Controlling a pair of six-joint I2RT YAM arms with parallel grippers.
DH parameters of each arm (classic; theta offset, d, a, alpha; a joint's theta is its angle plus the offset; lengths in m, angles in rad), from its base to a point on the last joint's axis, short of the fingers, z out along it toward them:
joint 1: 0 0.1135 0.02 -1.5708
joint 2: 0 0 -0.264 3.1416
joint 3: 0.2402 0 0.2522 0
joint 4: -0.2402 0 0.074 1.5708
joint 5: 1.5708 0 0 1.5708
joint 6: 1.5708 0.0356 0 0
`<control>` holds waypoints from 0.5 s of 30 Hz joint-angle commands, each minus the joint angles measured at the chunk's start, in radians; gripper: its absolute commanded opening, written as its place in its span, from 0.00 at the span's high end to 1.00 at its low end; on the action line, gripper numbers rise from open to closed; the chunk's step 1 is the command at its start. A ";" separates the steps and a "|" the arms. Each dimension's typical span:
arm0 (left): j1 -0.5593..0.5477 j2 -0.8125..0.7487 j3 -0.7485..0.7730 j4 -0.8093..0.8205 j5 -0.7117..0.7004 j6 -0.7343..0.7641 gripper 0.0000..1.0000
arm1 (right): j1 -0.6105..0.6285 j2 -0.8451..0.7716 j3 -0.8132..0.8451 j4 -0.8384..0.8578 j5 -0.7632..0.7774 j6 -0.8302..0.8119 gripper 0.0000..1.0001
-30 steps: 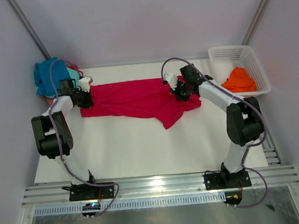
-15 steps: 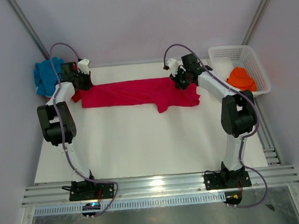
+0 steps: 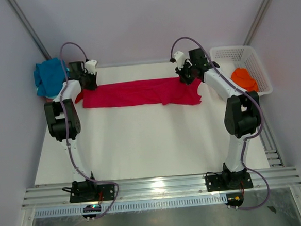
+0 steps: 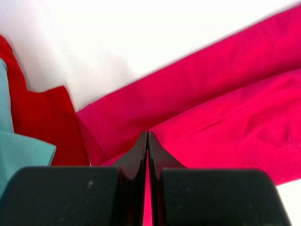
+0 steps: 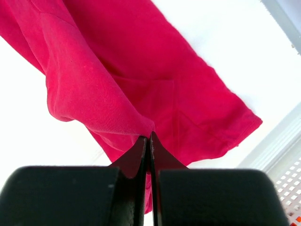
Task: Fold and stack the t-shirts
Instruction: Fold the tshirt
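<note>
Left gripper (image 3: pixel 90 85) and right gripper (image 3: pixel 185 79) clamp opposite ends of the crimson t-shirt (image 3: pixel 139 93) stretched between them.

The plain crimson t-shirt (image 3: pixel 139 93) is at the black left gripper (image 4: pixel 148 135). A blue t-shirt (image 3: pixel 49 77) is beside it, and an orange t-shirt (image 3: pixel 242 79) is near the right gripper (image 5: pixel 149 138).

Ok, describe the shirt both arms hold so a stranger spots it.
Look along the white table's far edge, between the blue shirts and the white basket. The crimson t-shirt stretches there, left gripper and right gripper pinching its ends; it alone is a long flat band.
</note>
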 commanded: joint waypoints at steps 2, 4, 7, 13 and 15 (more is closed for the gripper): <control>-0.030 0.021 0.054 -0.002 -0.054 0.055 1.00 | -0.009 0.018 0.063 0.048 -0.007 0.026 0.97; -0.042 0.038 0.060 -0.002 -0.059 0.066 1.00 | -0.009 0.051 0.094 0.033 -0.007 0.029 0.97; -0.045 0.069 0.094 -0.010 -0.046 0.042 1.00 | -0.009 0.090 0.130 0.002 -0.008 0.029 0.97; -0.045 0.103 0.149 -0.036 -0.028 0.017 1.00 | -0.013 0.140 0.163 -0.007 0.015 0.017 0.97; -0.047 0.104 0.150 -0.039 -0.029 0.020 1.00 | -0.019 0.154 0.181 -0.015 0.015 0.020 0.97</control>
